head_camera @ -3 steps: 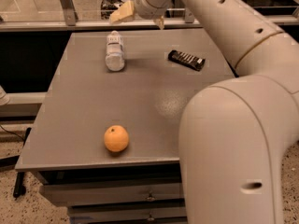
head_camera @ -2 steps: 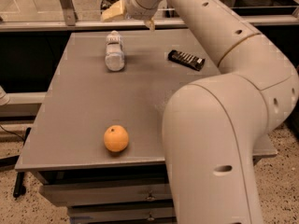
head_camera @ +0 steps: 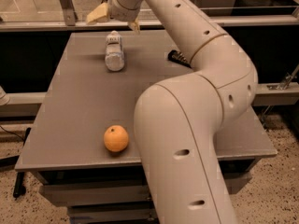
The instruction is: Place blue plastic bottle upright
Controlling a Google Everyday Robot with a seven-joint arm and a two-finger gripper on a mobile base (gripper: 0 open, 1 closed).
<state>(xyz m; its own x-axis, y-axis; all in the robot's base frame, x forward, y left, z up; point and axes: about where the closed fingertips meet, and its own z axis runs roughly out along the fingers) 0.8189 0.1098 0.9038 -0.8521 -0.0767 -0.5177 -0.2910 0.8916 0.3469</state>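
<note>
The blue plastic bottle [head_camera: 113, 52] lies on its side at the far left-centre of the grey table [head_camera: 70, 106], its white cap pointing away from me. My gripper [head_camera: 117, 21] hovers just above and behind the bottle's cap end. It is open, with one pale fingertip [head_camera: 97, 16] to the left and the other to the right, and holds nothing. The gripper does not touch the bottle.
An orange [head_camera: 116, 138] sits near the table's front edge. A dark flat object [head_camera: 177, 57] lies at the far right, partly hidden by my arm [head_camera: 196, 125], which fills the right half of the view. A rail [head_camera: 37, 25] runs behind the table.
My gripper has moved left, from right of the bottle to directly over its far end. The arm has swung across the view. The bottle and the orange have not moved.
</note>
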